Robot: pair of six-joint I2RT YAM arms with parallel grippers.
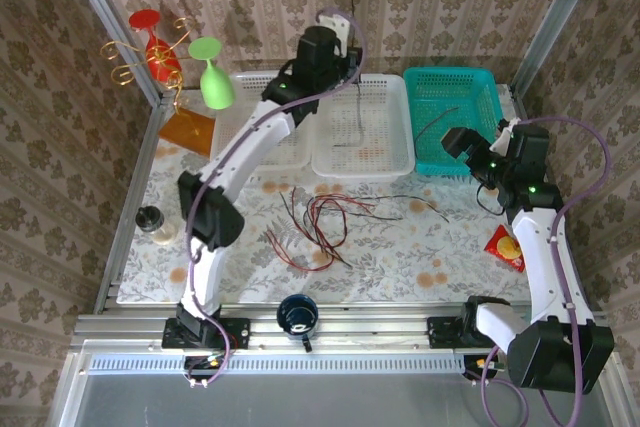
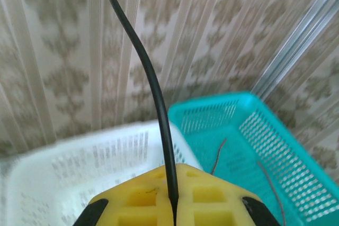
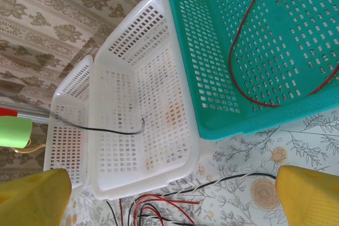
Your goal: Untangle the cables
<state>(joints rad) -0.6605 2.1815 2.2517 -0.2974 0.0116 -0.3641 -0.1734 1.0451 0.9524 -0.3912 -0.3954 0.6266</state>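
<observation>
— Starting at the left: what is the left gripper doing?

— The left gripper (image 2: 174, 207) is raised over the back of the table, its yellow fingers (image 2: 137, 199) pressed together on a black cable (image 2: 153, 88). The cable is pinched in the seam between them and runs on up past the top of the wrist view.

— Where does that cable go?

— In the top view its other part hangs down over the white basket (image 1: 360, 169). I cannot tell whether its free end touches the basket floor.

— And the rest of the cables?

— A tangle of red and black cables (image 1: 320, 222) lies on the flowered tablecloth (image 1: 440, 247), just in front of the white basket, with loose ends trailing off to the right.

— Anything further right?

— The teal basket (image 1: 450, 72) sits beside the white one, touching it or nearly so. A red cable (image 3: 235, 72) lies curved on its floor.

— The right gripper?

— The right gripper (image 3: 175, 197) hovers near the teal basket's front edge, jaws spread wide and holding nothing.
</observation>
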